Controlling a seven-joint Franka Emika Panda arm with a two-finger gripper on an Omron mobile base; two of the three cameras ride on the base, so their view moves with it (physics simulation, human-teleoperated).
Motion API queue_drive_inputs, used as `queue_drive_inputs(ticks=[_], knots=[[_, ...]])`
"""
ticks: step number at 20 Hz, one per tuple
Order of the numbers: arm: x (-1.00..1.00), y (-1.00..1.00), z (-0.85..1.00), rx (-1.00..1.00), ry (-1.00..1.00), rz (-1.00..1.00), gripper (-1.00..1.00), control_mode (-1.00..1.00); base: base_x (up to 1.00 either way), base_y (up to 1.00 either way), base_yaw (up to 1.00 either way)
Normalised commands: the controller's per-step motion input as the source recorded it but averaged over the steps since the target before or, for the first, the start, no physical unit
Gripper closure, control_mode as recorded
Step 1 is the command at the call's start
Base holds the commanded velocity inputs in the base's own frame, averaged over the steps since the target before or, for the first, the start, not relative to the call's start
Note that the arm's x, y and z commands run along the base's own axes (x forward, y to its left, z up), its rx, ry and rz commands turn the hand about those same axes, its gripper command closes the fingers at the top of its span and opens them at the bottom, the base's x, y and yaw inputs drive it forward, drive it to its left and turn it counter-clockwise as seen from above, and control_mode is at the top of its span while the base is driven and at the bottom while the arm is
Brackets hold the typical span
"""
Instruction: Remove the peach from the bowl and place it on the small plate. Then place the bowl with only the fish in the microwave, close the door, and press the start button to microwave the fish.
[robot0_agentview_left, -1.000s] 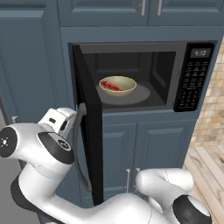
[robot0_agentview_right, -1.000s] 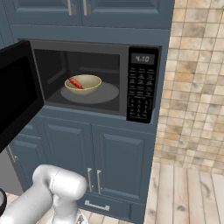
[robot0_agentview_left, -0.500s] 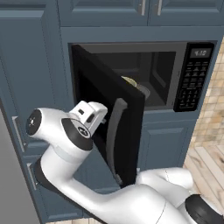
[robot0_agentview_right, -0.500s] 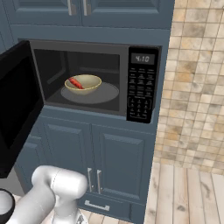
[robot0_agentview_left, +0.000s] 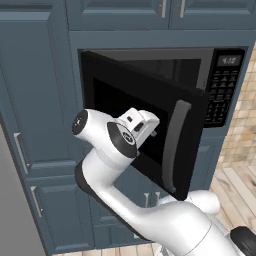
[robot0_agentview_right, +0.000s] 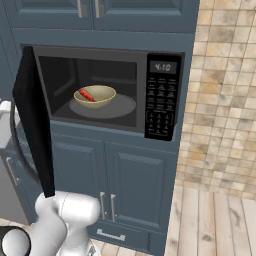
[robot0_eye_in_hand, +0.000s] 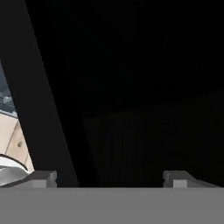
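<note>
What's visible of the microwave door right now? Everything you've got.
The door is a wide black panel with a dark glass window and a long vertical grey handle near its free edge. Hinged on the left, it stands partly open, swung out from the microwave. The open gripper is up against its outer face, holding nothing.

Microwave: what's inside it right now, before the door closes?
The microwave holds the bowl on its turntable, with the fish lying in it. The bowl's floor under the fish is hidden by the rim.

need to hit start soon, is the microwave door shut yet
No, partly open: the door stands angled out from the microwave, with the bowl visible inside.
</note>
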Motion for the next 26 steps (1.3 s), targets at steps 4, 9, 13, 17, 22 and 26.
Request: queue_drive_inputs(ticks=[4,9,13,17,22,26], knots=[[0.38,-0.77,0.0,0.0,0.0,-0.09,-1.0,-1.0,0.0,0.0,0.0],[0.4,-0.57,0.04,0.0,0.0,-0.06,-1.0,-1.0,0.0,0.0,0.0],[0.39,-0.36,0.02,0.0,0.0,-0.01,-1.0,-1.0,0.0,0.0,0.0],[0.41,-0.25,0.0,0.0,-0.01,0.0,-1.0,-1.0,0.0,0.0,0.0],[0.61,-0.23,0.0,0.0,-0.1,0.05,-1.0,-1.0,0.0,0.0,0.0],[0.73,-0.25,0.0,0.0,-0.12,0.12,-1.0,-1.0,0.0,0.0,0.0]])
